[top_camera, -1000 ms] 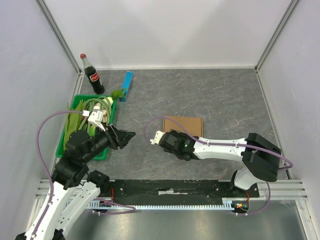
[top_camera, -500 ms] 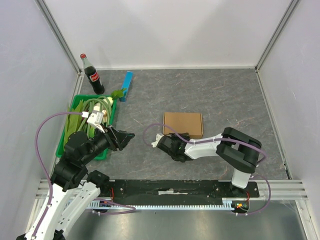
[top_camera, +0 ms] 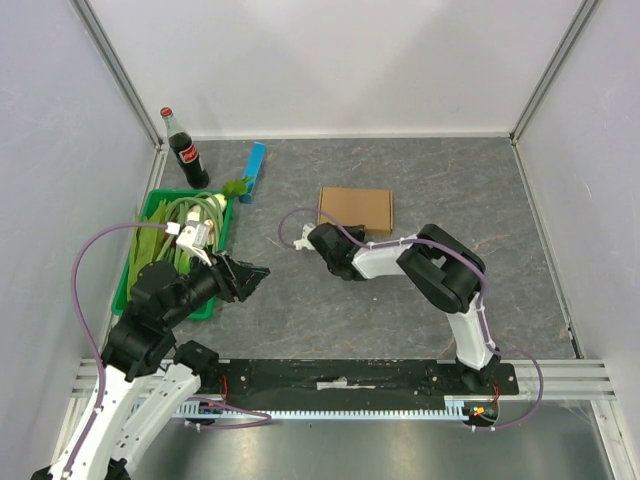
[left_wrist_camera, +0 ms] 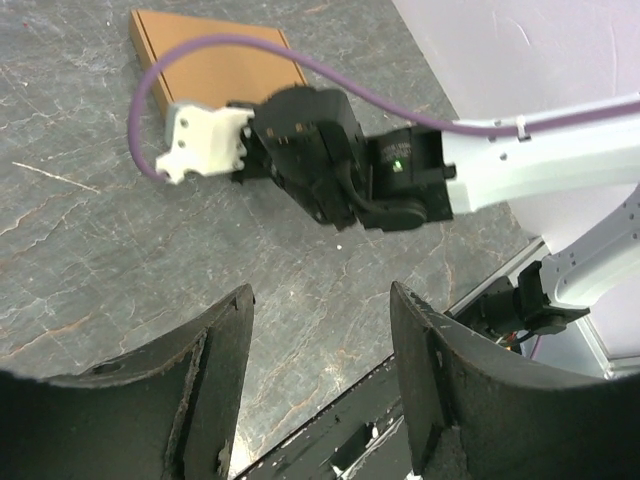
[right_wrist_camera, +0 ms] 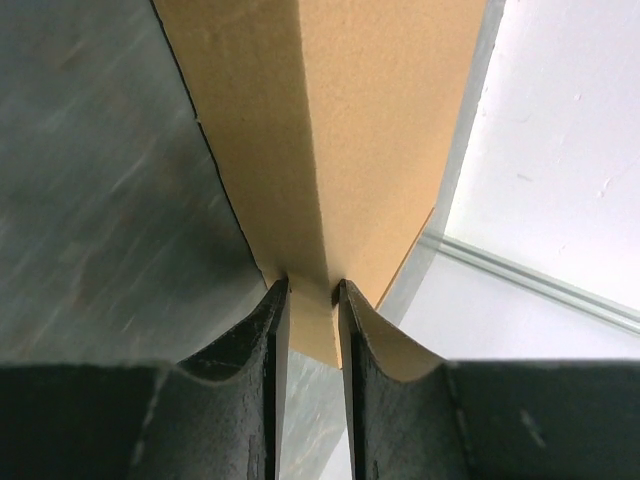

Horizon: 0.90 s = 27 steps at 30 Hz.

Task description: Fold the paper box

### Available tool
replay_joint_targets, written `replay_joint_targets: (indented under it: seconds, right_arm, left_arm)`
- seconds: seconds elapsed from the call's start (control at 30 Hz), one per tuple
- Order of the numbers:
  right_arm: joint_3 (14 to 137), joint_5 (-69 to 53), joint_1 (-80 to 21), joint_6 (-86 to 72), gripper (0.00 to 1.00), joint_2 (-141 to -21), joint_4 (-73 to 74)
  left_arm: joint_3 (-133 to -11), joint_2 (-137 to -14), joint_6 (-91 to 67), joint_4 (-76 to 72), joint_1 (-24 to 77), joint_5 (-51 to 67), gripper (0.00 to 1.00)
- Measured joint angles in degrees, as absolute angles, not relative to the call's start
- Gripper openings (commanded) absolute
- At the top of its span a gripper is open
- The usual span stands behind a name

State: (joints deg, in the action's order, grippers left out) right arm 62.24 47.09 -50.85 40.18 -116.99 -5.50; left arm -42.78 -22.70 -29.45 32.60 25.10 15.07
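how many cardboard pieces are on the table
1: the paper box at mid-table, its edge pushed by the right gripper. No other shows; the green tray could hide one.

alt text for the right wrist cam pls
The right gripper pushes an edge of the brown paper box with its two dark fingers; the cardboard fills the upper middle of the frame. Grey marbled table lies to the left, white wall to the right.

White-and-black arms [top_camera: 385, 262] — looping purple cables [left_wrist_camera: 230, 39]
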Motion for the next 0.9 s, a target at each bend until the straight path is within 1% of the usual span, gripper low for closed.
replay_joint_targets:
  seconds: [0.17, 0.5, 0.77, 0.9]
  right_arm:
    - [70.5, 44.2, -46.5, 45.0, 0.3, -122.7, -7.7]
    - [81.4, 40.8, -40.3, 53.8, 0.28, -130.6, -11.2]
    - [91.4, 39.2, -37.8, 56.9, 0.28, -137.1, -11.9]
    - [94.0, 37.6, -36.4, 58.2, 0.27, -138.8, -12.4]
  left_arm:
    - [-43.2, -23.6, -28.7, 33.5, 25.1, 15.0, 0.63]
    - [-43.7, -27.3, -27.7, 34.2, 25.1, 15.0, 0.64]
    - [-43.7, -30.9, -27.7, 33.7, 25.1, 15.0, 0.64]
    - [-43.7, -32.7, -27.7, 32.6, 25.1, 15.0, 0.64]
